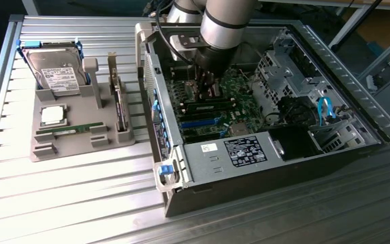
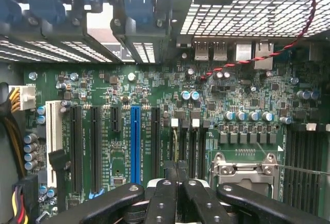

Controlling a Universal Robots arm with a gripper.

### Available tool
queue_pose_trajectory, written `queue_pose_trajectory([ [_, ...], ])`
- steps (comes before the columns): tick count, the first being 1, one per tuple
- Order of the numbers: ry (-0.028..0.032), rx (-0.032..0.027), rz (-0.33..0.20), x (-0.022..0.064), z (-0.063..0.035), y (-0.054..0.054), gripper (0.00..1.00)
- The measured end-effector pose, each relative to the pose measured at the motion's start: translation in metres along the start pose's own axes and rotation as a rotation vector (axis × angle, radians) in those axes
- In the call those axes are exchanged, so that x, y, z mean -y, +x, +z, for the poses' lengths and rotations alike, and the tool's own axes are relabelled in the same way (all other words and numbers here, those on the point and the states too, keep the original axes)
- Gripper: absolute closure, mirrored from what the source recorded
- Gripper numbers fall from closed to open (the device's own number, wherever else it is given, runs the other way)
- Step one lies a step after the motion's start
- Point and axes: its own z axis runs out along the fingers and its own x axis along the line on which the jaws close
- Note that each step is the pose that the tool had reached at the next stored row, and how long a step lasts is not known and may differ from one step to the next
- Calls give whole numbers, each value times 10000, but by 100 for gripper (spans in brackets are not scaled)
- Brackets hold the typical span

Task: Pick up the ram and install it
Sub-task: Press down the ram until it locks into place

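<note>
Seeing gripper [image 1: 208, 90] clamped shut, low over motherboard [image 2: 154, 95] inside case [image 1: 263, 152]. Green ram [image 1: 69, 130] flat on grey tray [image 1: 79, 147], well apart, 8 o'clock from gripper. Can't tell if anything pinched, though fingertips in view.

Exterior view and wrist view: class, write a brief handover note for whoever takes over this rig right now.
Gripper: the black-fingered gripper is shut, low over the green motherboard inside the open black computer case; whether it holds anything is unclear.
Ram: one narrow green ram stick lies flat in the grey parts tray.
Done: none confirmed.
Left: seating the ram in a slot.
</note>
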Motion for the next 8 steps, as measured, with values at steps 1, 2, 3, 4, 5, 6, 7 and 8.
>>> queue_pose_trajectory([
  [1, 0, 0, 0, 0, 0, 0, 90],
  [2, 0, 0, 0, 0, 0, 0, 90],
  [3, 0, 1, 1, -1, 0, 0, 90],
  [4, 1, 0, 1, -1, 0, 0, 90],
  [5, 1, 0, 1, -1, 0, 0, 90],
  [6, 0, 0, 1, -1, 1, 0, 90],
  [7, 2, 3, 1, -1, 6, 0, 90],
  [8, 1, 1, 0, -1, 17, 1, 90],
])
